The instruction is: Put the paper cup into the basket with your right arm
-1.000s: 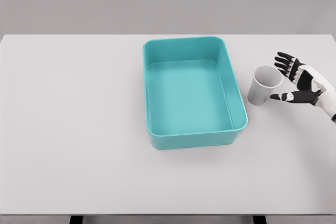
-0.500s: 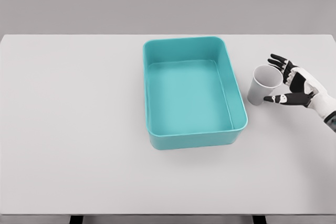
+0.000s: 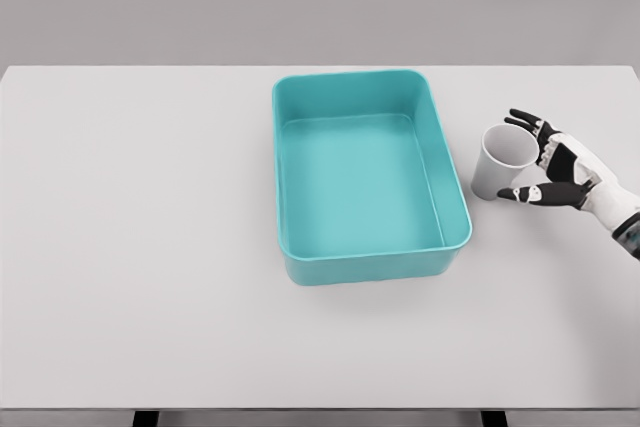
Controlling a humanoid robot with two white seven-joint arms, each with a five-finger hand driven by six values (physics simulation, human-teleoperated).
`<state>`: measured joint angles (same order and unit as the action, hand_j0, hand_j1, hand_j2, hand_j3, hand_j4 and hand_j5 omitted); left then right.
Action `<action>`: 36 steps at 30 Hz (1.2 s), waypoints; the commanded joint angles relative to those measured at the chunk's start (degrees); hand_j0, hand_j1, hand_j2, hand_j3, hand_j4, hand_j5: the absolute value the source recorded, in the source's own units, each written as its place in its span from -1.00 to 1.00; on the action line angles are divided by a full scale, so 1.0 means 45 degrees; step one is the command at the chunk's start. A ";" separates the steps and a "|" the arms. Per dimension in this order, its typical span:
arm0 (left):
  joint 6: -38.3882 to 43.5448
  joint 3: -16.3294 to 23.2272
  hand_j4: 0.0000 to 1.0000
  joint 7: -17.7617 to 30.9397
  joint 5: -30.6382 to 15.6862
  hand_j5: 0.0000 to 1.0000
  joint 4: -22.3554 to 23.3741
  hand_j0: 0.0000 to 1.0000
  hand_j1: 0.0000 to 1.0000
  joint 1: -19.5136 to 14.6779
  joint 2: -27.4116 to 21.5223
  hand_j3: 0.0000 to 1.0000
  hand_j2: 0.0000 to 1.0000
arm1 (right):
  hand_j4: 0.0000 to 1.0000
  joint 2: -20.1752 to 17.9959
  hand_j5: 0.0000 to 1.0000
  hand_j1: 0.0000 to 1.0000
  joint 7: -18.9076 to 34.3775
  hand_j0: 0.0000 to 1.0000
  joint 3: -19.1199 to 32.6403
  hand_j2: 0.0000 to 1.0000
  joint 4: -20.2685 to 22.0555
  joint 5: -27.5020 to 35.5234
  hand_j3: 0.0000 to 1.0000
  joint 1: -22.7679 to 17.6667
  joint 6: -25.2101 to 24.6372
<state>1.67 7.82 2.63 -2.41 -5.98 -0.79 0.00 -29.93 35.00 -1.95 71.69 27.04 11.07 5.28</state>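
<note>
The small white paper cup [image 3: 504, 164] stands on the pale grey desk [image 3: 150, 247], just right of the teal rectangular plastic basket [image 3: 360, 259]. The right hand [image 3: 557, 165] cups its right side, fingers spread and curved around the rim and wall (contact cannot be confirmed). The cup's long axis is upright, mouth open upward, leaning slightly right.

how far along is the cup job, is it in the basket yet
Not yet, early stage. Done: the right hand has reached the paper cup, which stands upright on the table just right of the teal basket. In hand: its fingers are spread around the cup's right side, thumb low in front, but a closed grip isn't visible. Left: grasp, lift, carry left over the rim and release inside the empty basket.
</note>
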 commanded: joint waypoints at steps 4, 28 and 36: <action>0.0000 0.0000 1.00 0.0002 0.0009 1.00 0.0000 1.00 1.00 0.0000 0.0000 1.00 1.00 | 1.00 0.0186 1.00 1.00 0.0000 1.00 -0.0035 1.00 -0.0130 0.0046 1.00 0.0000 -0.0001; 0.0000 0.0000 1.00 0.0002 -0.0011 1.00 0.0000 1.00 1.00 0.0000 0.0000 1.00 1.00 | 0.99 0.0635 0.99 0.99 0.0000 0.99 -0.0191 0.99 -0.0345 -0.0130 0.99 0.0078 -0.0021; 0.0000 0.0000 1.00 0.0002 0.0008 1.00 0.0000 1.00 1.00 0.0000 0.0000 1.00 1.00 | 0.32 0.0635 0.32 0.32 0.0000 0.32 -0.0172 0.32 -0.0326 -0.0286 0.32 0.0078 -0.0118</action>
<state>1.67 7.82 2.63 -2.43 -5.98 -0.79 0.00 -27.01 34.98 -2.72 70.15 25.59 11.43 4.81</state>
